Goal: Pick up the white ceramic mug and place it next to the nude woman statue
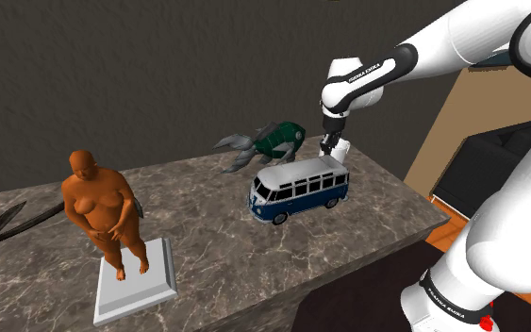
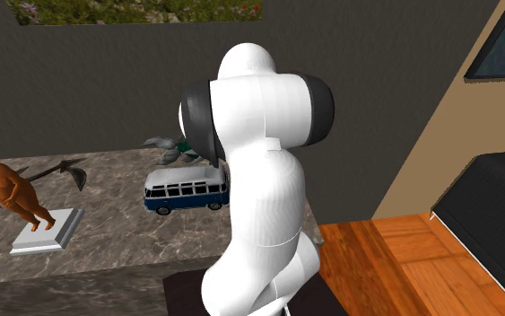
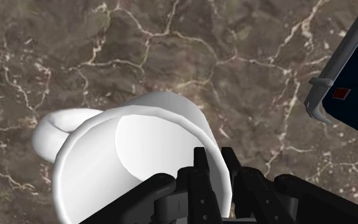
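The white mug [image 3: 139,149] sits right under my hand, mouth facing the camera and handle [image 3: 53,130] pointing away from the toy van. My gripper [image 3: 214,159] is shut on the mug's wall, one finger inside the rim and one outside. In the shoulder view the gripper [image 1: 332,143] hangs just behind the van, with a bit of the white mug [image 1: 341,152] showing under it. The orange nude woman statue [image 1: 103,212] stands on a pale square base [image 1: 136,283] far off at the shoulder view's left; the statue [image 2: 6,191] also appears at the second exterior view's left.
A blue and white toy van [image 1: 299,189] stands between mug and statue, close beside the mug [image 3: 352,83]. Behind it lies a green fish figure [image 1: 274,141]. A dark branch-like object [image 1: 8,224] lies at the far left. The marble counter [image 1: 386,217] ends near the stand.
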`<action>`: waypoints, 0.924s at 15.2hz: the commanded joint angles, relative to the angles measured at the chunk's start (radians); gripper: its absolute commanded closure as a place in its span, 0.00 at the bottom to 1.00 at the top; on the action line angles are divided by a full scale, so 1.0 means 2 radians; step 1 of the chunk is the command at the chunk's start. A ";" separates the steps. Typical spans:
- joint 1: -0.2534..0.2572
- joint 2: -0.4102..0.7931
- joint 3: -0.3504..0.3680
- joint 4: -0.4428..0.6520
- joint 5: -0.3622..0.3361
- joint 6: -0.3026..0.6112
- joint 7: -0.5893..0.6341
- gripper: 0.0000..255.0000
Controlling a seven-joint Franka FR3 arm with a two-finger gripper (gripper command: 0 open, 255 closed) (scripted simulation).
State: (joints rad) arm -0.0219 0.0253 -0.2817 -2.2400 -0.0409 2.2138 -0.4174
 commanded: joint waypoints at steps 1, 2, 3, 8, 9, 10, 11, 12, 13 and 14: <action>0.000 0.000 0.000 0.000 0.000 0.000 0.000 1.00; 0.000 0.000 0.000 0.000 0.000 0.000 0.000 1.00; 0.000 0.000 0.000 0.000 0.000 0.000 0.000 1.00; 0.001 -0.019 0.000 0.015 -0.005 -0.033 0.003 1.00; 0.001 -0.022 0.001 0.019 -0.006 -0.040 0.004 1.00; 0.001 -0.025 0.001 0.022 -0.007 -0.046 0.004 1.00; 0.001 -0.028 0.001 0.026 -0.008 -0.053 0.004 1.00; 0.001 -0.031 0.001 0.029 -0.008 -0.060 0.005 1.00; 0.001 -0.034 0.001 0.033 -0.009 -0.066 0.005 1.00; 0.001 -0.037 0.001 0.037 -0.010 -0.073 0.006 1.00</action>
State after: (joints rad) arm -0.0193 -0.0431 -0.2789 -2.1757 -0.0589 2.0833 -0.4065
